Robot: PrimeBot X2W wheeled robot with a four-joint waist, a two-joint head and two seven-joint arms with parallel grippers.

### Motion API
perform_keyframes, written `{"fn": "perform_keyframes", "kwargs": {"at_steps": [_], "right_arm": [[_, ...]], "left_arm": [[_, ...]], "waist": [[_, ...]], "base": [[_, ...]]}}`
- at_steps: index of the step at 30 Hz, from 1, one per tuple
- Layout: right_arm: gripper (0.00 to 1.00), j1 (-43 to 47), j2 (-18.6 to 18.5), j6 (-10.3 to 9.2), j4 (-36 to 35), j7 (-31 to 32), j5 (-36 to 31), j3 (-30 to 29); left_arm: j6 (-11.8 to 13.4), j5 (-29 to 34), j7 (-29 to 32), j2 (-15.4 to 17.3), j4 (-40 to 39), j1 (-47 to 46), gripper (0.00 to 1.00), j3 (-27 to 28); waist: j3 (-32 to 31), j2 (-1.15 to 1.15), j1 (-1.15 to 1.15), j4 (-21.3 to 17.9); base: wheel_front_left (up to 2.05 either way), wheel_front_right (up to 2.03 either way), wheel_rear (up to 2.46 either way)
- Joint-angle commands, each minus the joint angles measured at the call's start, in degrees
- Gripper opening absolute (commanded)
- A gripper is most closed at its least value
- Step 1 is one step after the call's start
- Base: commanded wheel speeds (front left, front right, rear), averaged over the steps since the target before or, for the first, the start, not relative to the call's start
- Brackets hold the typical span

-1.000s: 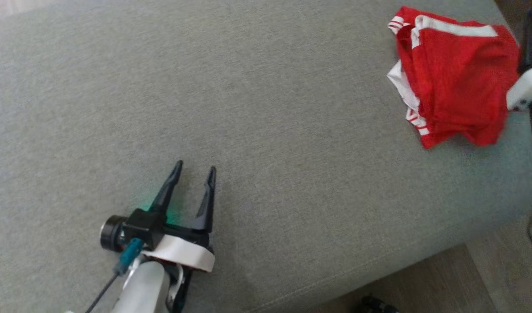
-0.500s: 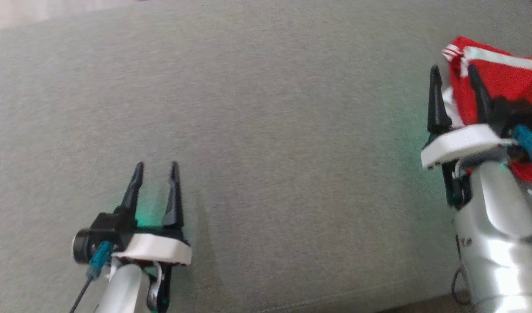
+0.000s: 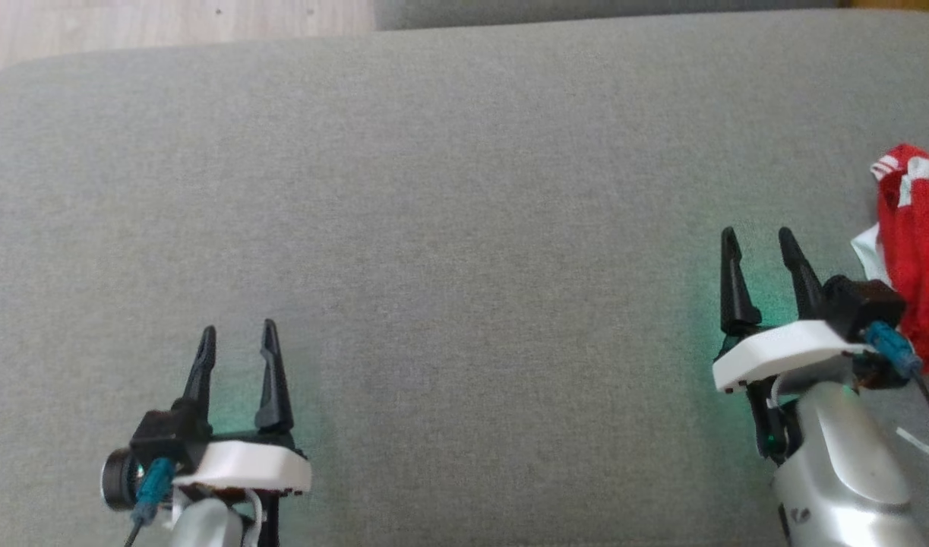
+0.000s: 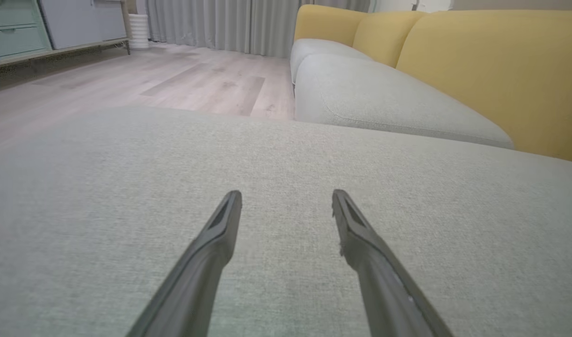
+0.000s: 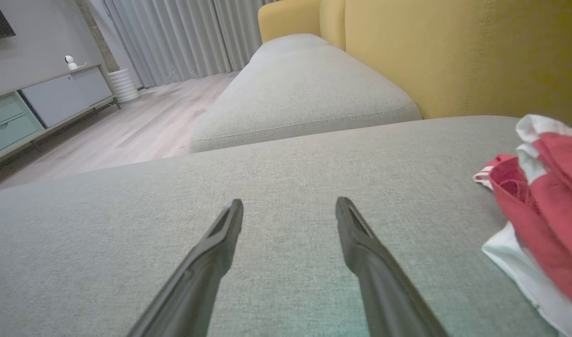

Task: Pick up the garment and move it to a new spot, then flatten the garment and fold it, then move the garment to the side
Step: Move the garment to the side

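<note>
Your left hand (image 3: 238,328) and right hand (image 3: 756,234) stood wide and empty, the red garment (image 3: 916,258) just beside the right, seemingly set aside.

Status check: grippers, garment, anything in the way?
Left gripper open, empty, over the cushion. Right gripper open, empty, beside the garment, not touching. Nothing seen between them.
</note>
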Motion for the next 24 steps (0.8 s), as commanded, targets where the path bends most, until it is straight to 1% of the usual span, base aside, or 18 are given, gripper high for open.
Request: {"fn": "perform_keyframes", "kwargs": {"at_steps": [1, 6, 10, 18, 24], "right_arm": [[1.00, -0.03, 0.17, -0.04, -1.94, -0.37, 0.45, 1.86], [1.00, 1.26, 0.17, -0.04, -1.97, -0.37, 1.59, 3.53], [1.00, 2.24, 0.18, -0.04, -1.81, -0.37, 2.52, 4.65], [1.00, 4.62, 0.18, -0.04, -2.17, -0.37, 4.04, 6.24], [1.00, 5.92, 0.18, -0.04, -3.11, -0.37, 4.94, 6.76]], "left_arm": [[0.52, 0.40, -0.14, 0.42, -1.76, -0.60, 1.00, 2.24], [0.97, 1.21, -0.14, 0.42, -1.69, 0.20, 1.00, 3.10], [0.85, 1.33, -0.14, 0.42, -2.31, 1.14, 1.00, 3.78], [0.07, 1.81, -0.14, 0.42, -1.40, 3.53, 1.00, 4.69], [-1.08, -0.32, -0.14, 0.42, -0.53, 4.54, 1.00, 5.33]], "waist": [[-0.96, 0.00, 0.01, 0.67], [-2.90, 0.00, 0.01, 1.11], [-4.54, 0.00, 0.01, 1.06], [-8.11, 0.00, 0.01, 0.48], [-9.35, 0.00, 0.01, 0.18]], "base": [[0.00, 0.00, 0.00], [0.00, 0.00, 0.00], [0.00, 0.00, 0.00], [0.00, 0.00, 0.00], [0.00, 0.00, 0.00]]}}
